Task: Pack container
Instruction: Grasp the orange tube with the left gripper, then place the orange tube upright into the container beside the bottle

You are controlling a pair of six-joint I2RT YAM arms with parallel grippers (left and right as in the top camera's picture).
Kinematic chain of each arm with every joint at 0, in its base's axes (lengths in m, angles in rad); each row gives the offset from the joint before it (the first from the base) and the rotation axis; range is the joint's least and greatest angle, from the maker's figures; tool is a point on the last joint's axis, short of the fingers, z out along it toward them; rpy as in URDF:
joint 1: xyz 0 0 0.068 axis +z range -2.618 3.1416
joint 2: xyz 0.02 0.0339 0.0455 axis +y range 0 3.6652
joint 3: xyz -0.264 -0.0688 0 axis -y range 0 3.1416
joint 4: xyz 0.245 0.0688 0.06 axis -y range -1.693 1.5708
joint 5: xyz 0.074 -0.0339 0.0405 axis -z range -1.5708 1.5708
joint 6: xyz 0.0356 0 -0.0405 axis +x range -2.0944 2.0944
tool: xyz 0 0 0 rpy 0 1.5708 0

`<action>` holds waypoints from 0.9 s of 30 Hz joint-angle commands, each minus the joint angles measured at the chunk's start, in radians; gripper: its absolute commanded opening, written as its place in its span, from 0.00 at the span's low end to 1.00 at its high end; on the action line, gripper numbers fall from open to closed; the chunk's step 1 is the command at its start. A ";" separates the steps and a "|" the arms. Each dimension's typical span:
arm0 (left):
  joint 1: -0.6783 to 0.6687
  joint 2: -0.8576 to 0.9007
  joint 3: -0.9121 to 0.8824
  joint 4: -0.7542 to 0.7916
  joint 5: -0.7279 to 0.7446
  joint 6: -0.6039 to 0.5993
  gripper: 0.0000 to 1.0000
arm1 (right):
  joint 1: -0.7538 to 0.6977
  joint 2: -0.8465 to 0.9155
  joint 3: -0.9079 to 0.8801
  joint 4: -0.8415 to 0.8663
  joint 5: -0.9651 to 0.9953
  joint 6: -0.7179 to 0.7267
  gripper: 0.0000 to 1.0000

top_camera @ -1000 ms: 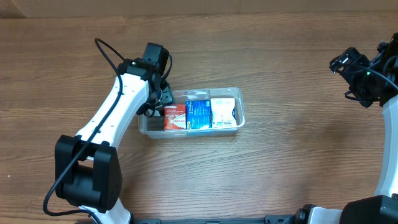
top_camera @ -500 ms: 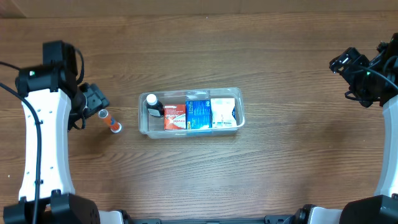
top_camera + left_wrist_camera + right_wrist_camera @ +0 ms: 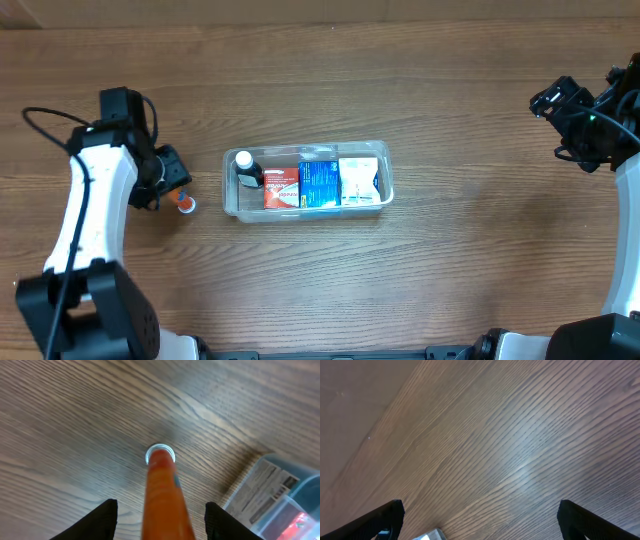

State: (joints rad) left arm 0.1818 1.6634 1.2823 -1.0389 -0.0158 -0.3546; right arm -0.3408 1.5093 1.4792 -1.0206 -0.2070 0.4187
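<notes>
Hovering my left claw [image 3: 161, 516], fingers apart, astride the orange tube [image 3: 163, 491] near the container [image 3: 310, 214]; my right claw [image 3: 480, 512] is spread wide too.

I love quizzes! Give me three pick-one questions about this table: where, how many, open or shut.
1. Where is the orange tube?
A) in the container
B) on the table beside it
C) in the right jaws
2. How many boxes in the container?
A) one
B) five
C) three
3. Left jaws?
A) open around the tube
B) shut on a box
C) hidden
Answers: 1 B, it stands on wood; 2 C, red, blue, white; 3 A, gaps show beside the tube.
</notes>
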 commanded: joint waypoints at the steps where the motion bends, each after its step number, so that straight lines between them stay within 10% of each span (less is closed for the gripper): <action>1: -0.013 0.064 -0.007 0.005 0.018 0.018 0.54 | -0.002 -0.010 0.008 0.004 -0.005 0.000 1.00; 13: -0.012 0.068 0.085 -0.061 0.018 0.018 0.27 | -0.002 -0.009 0.008 0.004 -0.005 0.000 1.00; 19: -0.020 0.018 0.401 -0.344 0.042 0.018 0.19 | -0.002 -0.009 0.008 0.004 -0.005 0.000 1.00; 27: -0.283 -0.139 0.607 -0.502 0.080 -0.017 0.15 | -0.002 -0.010 0.008 0.004 -0.005 0.000 1.00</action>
State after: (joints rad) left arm -0.0158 1.5448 1.8748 -1.5265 0.0757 -0.3401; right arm -0.3405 1.5093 1.4788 -1.0206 -0.2062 0.4187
